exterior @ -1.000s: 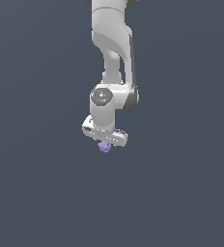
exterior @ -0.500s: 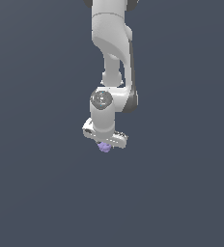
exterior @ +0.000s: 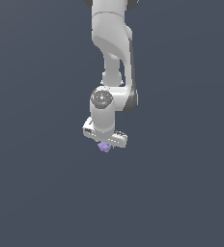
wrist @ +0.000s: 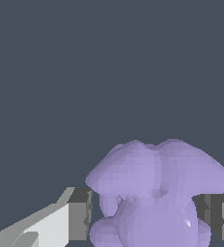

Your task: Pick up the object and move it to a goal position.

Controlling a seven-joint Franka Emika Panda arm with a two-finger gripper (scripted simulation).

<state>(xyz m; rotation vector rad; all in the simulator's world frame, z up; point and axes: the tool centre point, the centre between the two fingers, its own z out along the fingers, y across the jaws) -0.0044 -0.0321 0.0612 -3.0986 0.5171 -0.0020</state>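
No writing, no brand mark, no label readable anywhere on the arm or on the blob: just plain white casing and a flat slate-grey backdrop in both views.

Exterior view: the white Panda arm [exterior: 111, 58] comes straight down from the top of the frame, wrist joint with its round grey cap facing the camera, and the gripper [exterior: 105, 143] hangs at the bottom of it, its bar-shaped body tilted a little, lower toward the exterior view's right. Tucked right under that bar sits the lavender-purple blob [exterior: 104, 147], tiny, far narrower than the gripper body, poking out just below it. Nothing but grey shows beneath it; no surface edge can be made out.

Wrist view, and here is the close look: the blob [wrist: 157, 193] fills the lower middle, lumpy and irregular, with a wide mushroom-like cap over a narrower knobbly base. One grey fingertip [wrist: 79, 214] presses in on one flank, the other fingertip [wrist: 215, 217] sits hard against the opposite flank. The jaws are clamped on the blob, which sits squarely between them, its cap bulging out past the pads on both sides.
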